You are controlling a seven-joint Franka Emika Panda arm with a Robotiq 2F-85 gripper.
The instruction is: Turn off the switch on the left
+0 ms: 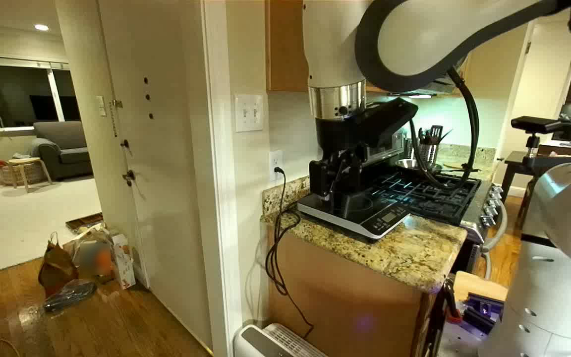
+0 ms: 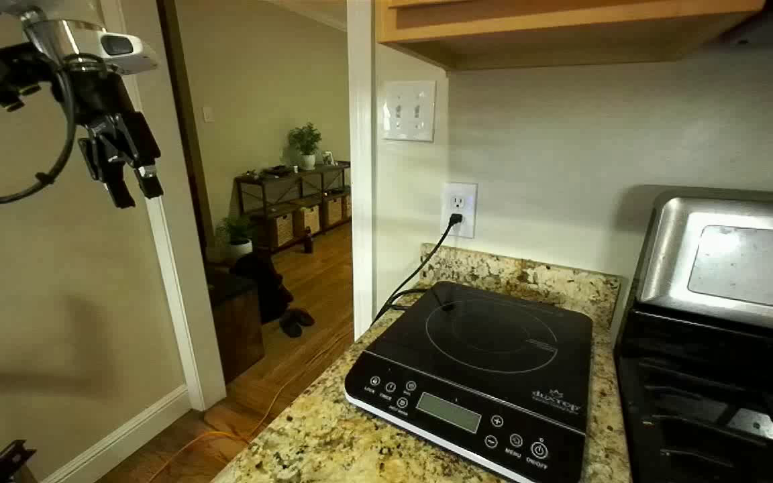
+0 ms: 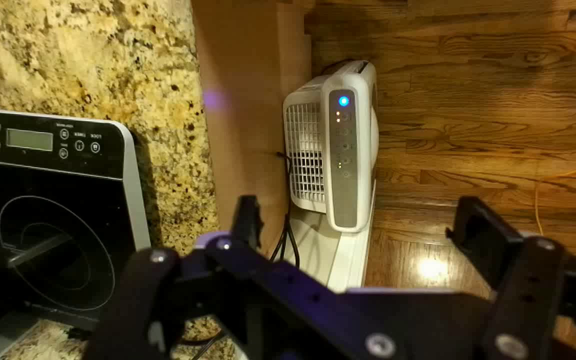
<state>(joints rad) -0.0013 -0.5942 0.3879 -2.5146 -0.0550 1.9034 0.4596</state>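
Note:
A white, roughly square wall plate with two small toggles is on the narrow wall beside the door frame. Its left switch is seen in both exterior views. I cannot tell its position, up or down. The plate is out of the wrist view. My gripper points down in both exterior views and is apart from the plate. In an exterior view the gripper appears right of the plate and lower. In the wrist view the gripper has its fingers wide apart with nothing between them.
A black induction cooktop sits on the granite counter. A wall outlet holds its black plug and cord. A wooden cabinet hangs above. A white appliance stands on the floor. A white door frame borders the wall.

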